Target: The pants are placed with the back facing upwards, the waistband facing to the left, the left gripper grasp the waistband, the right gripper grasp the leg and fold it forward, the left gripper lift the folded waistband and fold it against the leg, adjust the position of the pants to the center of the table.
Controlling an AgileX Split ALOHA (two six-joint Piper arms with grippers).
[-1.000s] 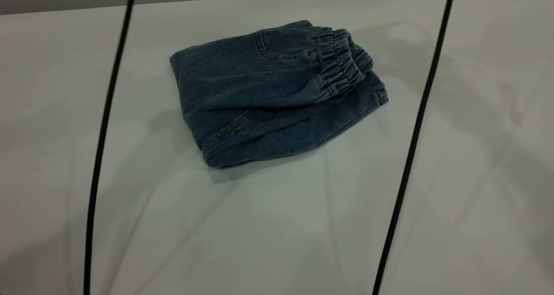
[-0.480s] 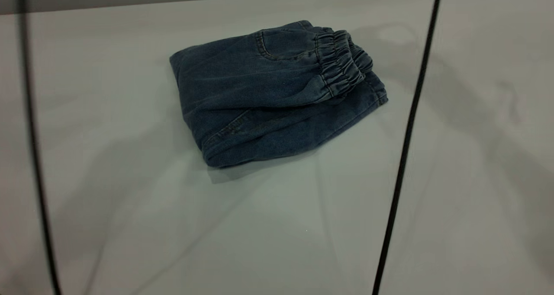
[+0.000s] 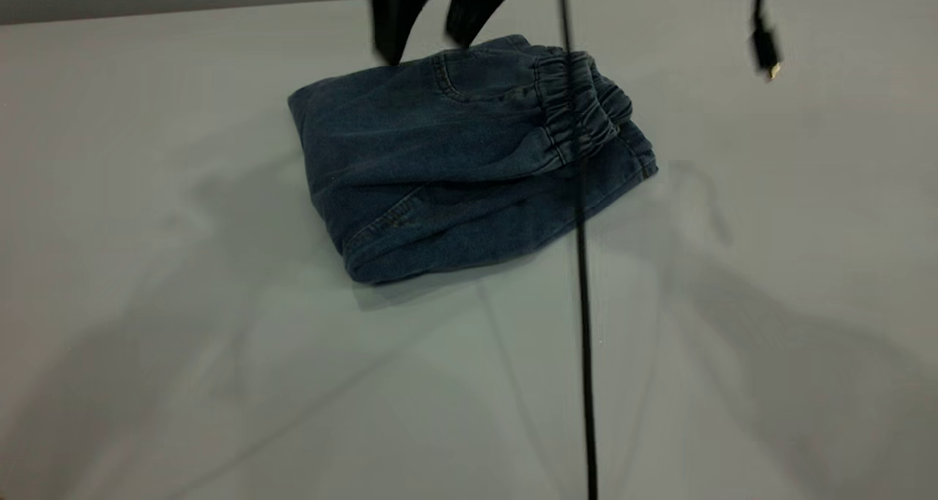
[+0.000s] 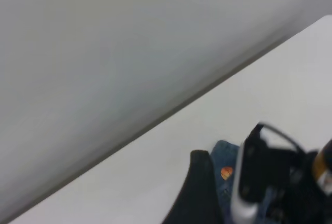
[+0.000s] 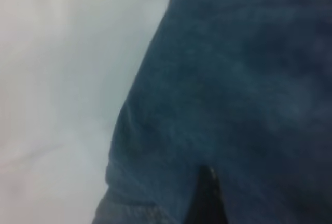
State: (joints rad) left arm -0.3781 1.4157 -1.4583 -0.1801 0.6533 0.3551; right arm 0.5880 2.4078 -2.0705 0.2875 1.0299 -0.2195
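the pants lie folded, waistband on top, near the far edge of the bench, about midway between its left and right edges, just where they were a second ago. what is new: an end effector, likely the right one, has come in over their far edge, fingers spread and empty, and a cable has swung across. folding looks done; only centring remains. the right wrist view shows close denim alone. the left wrist view adds an orange print. of the left end effector, i cannot tell its opening.
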